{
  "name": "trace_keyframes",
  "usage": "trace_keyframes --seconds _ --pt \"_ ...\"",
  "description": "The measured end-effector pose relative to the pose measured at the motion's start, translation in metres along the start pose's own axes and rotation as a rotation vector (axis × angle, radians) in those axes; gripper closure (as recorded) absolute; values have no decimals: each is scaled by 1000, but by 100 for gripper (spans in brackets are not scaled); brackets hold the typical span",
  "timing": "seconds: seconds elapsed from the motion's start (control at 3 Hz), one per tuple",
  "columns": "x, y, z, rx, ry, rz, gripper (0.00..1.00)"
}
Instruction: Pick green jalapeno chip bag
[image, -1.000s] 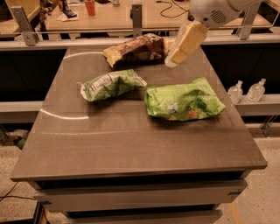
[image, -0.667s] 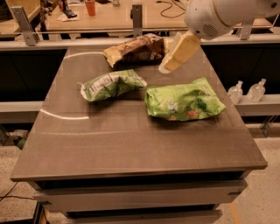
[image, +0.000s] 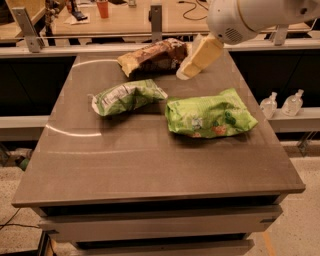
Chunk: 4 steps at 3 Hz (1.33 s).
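Note:
The green jalapeno chip bag (image: 127, 97) is the narrow green bag with a white printed panel. It lies left of centre on the table (image: 150, 160). My gripper (image: 186, 73) hangs above the table's far middle, up and to the right of the bag and clear of it. Its cream fingers point down and to the left, next to the brown and yellow bag (image: 152, 56). Nothing is in the gripper.
A wider lime-green bag with orange marks (image: 210, 114) lies right of centre. Behind the table runs a counter (image: 125, 22) with an orange cup (image: 102, 8). Two clear bottles (image: 280, 104) stand on a ledge at the right.
My arm and gripper have moved left and slightly down, toward the middle of the table. The bags have not moved.

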<state>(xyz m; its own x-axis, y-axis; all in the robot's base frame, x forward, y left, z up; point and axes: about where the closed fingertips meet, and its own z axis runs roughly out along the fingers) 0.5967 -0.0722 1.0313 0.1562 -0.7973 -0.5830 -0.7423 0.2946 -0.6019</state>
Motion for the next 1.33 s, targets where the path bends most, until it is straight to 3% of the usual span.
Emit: trace_keyframes --seconds 0.33,1.33 --pt "3 11 13 -47 -35 41 0" --pt "9 61 81 -168 -28 138 0"
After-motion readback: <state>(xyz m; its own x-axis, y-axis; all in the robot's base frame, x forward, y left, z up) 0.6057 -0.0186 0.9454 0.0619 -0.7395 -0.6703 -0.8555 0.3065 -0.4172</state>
